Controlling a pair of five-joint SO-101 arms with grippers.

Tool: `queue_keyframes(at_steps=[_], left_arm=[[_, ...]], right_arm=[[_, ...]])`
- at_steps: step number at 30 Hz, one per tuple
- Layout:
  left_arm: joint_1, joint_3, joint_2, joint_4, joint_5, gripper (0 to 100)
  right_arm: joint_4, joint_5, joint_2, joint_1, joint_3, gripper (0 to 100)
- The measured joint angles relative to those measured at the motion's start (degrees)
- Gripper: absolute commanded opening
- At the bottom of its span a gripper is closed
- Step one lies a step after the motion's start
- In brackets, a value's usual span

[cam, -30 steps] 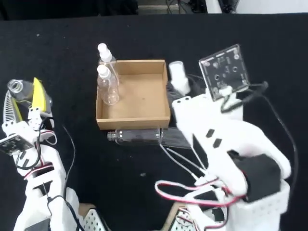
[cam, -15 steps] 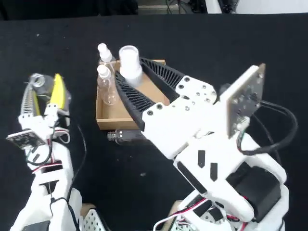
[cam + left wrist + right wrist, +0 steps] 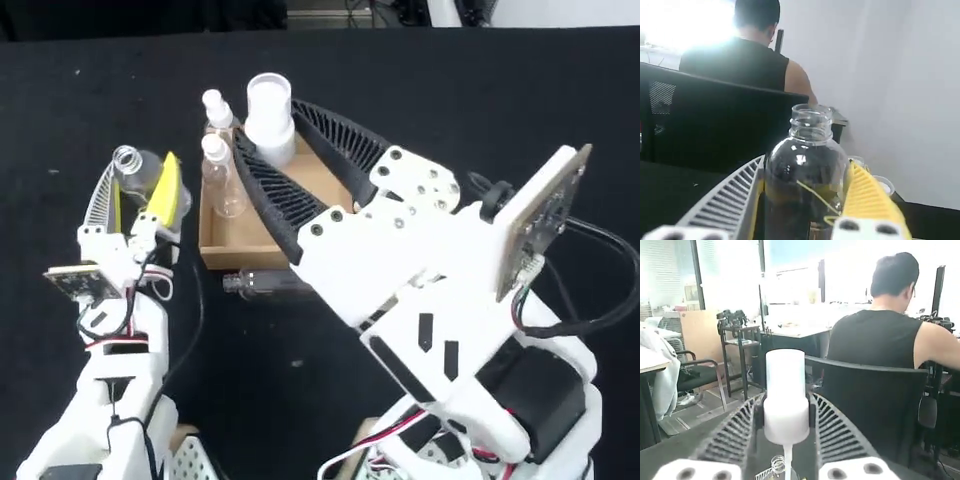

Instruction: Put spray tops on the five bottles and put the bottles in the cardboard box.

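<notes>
"Starting at the left, we have the left gripper [image 3: 143, 175] clamped round an open bottle [image 3: 148, 172], held upright off the table [image 3: 500, 90] — bare neck, no top on it. How do we score the job?"

"Two done, by our reckoning. Just right of that claw, two capped bottles [image 3: 226, 190] stand upright at the left wall of the cardboard box [image 3: 225, 252], and they look to be inside it. Then a loose bottle [image 3: 262, 283] lies on its side along the box's near wall, uncapped."

"And the right gripper [image 3: 270, 125]?"

"Clenched on a spray top [image 3: 268, 100], raised over the box's far wall, well apart from the open bottle. We'd call this the marrying-up step: top in one claw, bottle in the other, not yet joined. Four bottles we can count, two of them left to cap and box."

"Materials?"

"Bottles are clear thin plastic, round-shouldered, with a threaded neck — the left wrist view shows the ridges. The spray top is white and smooth, a stepped cylinder with a thin dip tube [image 3: 787, 460] hanging beneath; that tube has to find the mouth first, we think. Box is plain brown card, open-topped. Fingers are ribbed: white and yellow on the left, black on the right."
</notes>
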Motion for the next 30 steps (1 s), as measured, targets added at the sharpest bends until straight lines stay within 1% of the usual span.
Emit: queue_keyframes(at_steps=[8,15,19,23,26,30], left_arm=[[0.18,0.00,0.00,0.00,0.00,3],[0.26,0.09,0.00,0.00,0.00,3],[0.35,0.09,0.00,0.09,0.00,3],[0.35,0.09,0.00,4.04,0.00,3],[0.35,0.09,0.00,5.80,0.00,3],[0.35,0.09,0.00,6.15,0.00,3]], right_arm=[[-3.60,0.00,0.00,0.00,0.00,1.1],[-4.40,0.00,0.00,0.00,0.00,1.1],[-8.62,0.00,-0.26,0.00,2.02,1.1],[-14.68,0.00,0.09,0.00,6.33,1.1],[-16.00,0.00,-0.18,0.00,6.51,1.1],[-16.44,0.00,0.00,0.00,6.68,1.1]])
